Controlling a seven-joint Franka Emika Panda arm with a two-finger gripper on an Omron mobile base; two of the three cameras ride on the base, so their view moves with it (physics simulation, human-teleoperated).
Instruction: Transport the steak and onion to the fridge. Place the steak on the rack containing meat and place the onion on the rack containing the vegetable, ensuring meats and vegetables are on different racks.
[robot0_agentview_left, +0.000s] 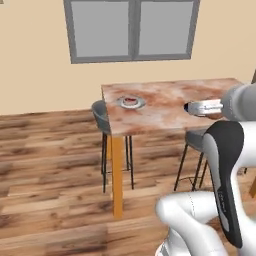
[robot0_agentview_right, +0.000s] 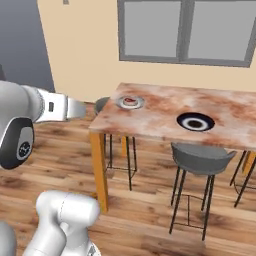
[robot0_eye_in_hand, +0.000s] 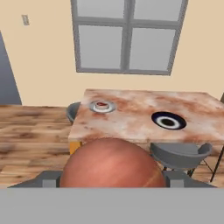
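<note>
The onion (robot0_eye_in_hand: 111, 162) sits close against the hand camera, flanked by the grey fingertips of the gripper (robot0_eye_in_hand: 111, 181), which looks closed on it. Ahead of the gripper and lower, the steak (robot0_eye_in_hand: 101, 105) rests on a small plate (robot0_eye_in_hand: 108, 108) at the surface's (robot0_eye_in_hand: 131, 118) far-left corner (the fridge is not ahead). The arm reaches level toward the surface.

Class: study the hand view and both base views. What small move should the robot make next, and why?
Probably keep the jaws shut and turn the base toward the fridge: the onion sits between them, while the steak lies on its plate on the table.
</note>
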